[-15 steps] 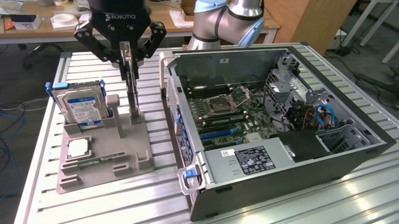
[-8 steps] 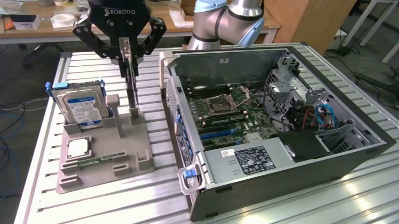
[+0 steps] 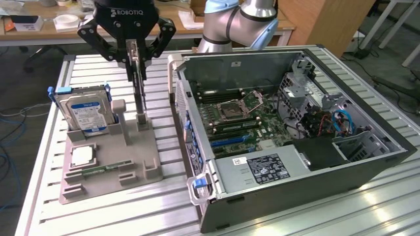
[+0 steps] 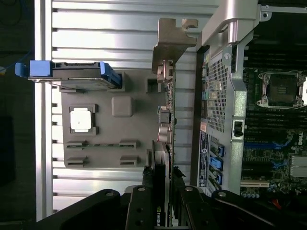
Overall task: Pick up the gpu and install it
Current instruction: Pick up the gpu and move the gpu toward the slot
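Observation:
The gpu (image 3: 139, 93) stands on edge as a thin vertical card over the grey holder tray (image 3: 135, 155), and its lower end meets a small post of the tray. My gripper (image 3: 135, 55) comes down from above and is shut on the card's upper part. In the wrist view the gpu (image 4: 167, 120) runs edge-on away from my fingers (image 4: 144, 206), and its silver end bracket (image 4: 172, 40) is at the far end. The open computer case (image 3: 295, 123) lies at the exterior view's right of the tray, showing its motherboard (image 3: 236, 118).
On the tray stand a blue-labelled hard drive (image 3: 85, 110), a processor chip (image 3: 82, 156) and a narrow memory stick (image 3: 98, 170). The case wall (image 4: 225, 96) rises close beside the card. Everything rests on a slatted metal table (image 3: 118, 206). A desk with clutter stands behind.

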